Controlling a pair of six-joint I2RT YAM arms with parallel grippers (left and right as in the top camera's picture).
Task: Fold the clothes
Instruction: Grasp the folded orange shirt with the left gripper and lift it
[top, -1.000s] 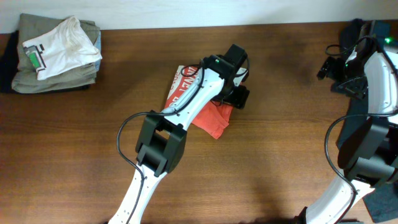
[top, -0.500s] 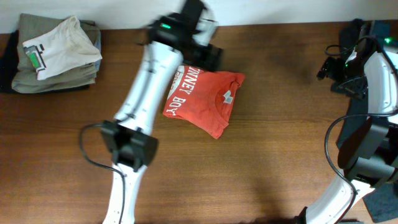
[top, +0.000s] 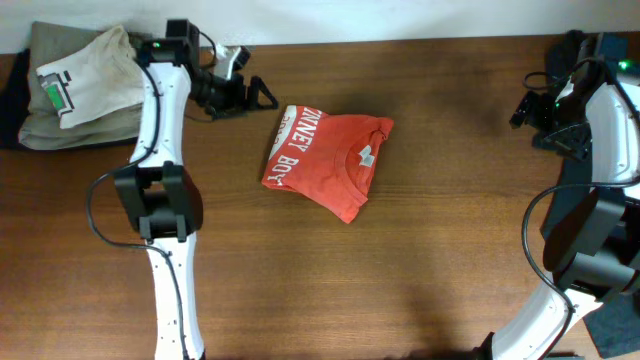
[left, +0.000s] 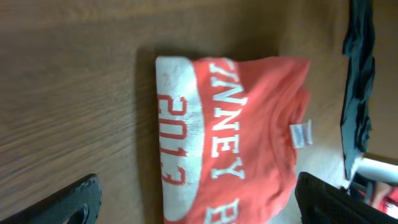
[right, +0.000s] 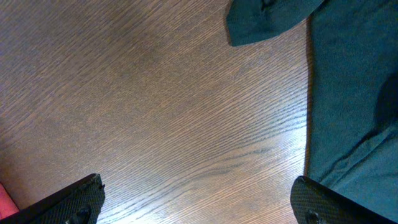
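Surface: we log a brown wooden table (top: 450, 250) with a strip of white wall (top: 400, 18) along its far edge.

Left gripper (top: 258, 93): jaws spread wide and empty. In the wrist view we see its two fingertips (left: 74, 202) at opposite lower corners with the T-shirt in view between them, not held. It hangs over bare wood near the far edge, between the stacked clothes and the T-shirt, touching neither.

Right gripper (right: 202, 202): jaws likewise parted and empty, with only wood grain between the tips. It sits at the table's right end, well apart from the T-shirt.

T-shirt (top: 325, 160): red-orange, lying flat on the table as a compact folded shape, a little left of centre toward the far side. We note white lettering (left: 224, 143) along its left part and a small white tag (left: 300, 134) at the collar. Nothing grips it.

Other items:
- A white tee (top: 90, 75) sits on top of the olive pieces (top: 60, 130), stacked at the far left corner.
- Dark cloth (right: 348, 93) lies at the right end, beside the right arm.
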